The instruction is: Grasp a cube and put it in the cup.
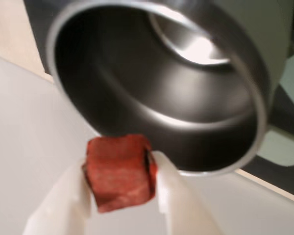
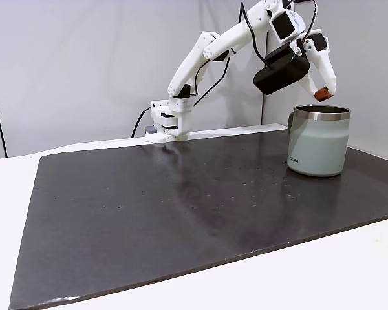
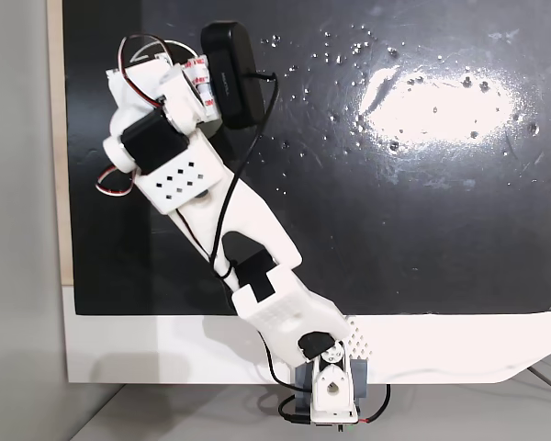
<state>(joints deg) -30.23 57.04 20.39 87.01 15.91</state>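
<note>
In the wrist view the reddish-brown cube [image 1: 119,172] is pinched between the two white fingers of my gripper [image 1: 120,169], which is shut on it. Just beyond it gapes the cup's [image 1: 161,88] steel mouth, tilted toward the camera and holding nothing. In a fixed view the gripper [image 2: 323,94] holds the cube [image 2: 321,95] a little above the steel rim of the sage-green cup [image 2: 318,145], roughly over its opening. The mug stands upright at the right end of the mat, handle pointing left.
A dark mat [image 2: 181,206] covers most of the white table [image 2: 349,271]. The arm's base [image 2: 168,123] is fixed at the mat's far edge by the wall. From above, the arm [image 3: 211,211] stretches over the mat's [image 3: 395,230] left part.
</note>
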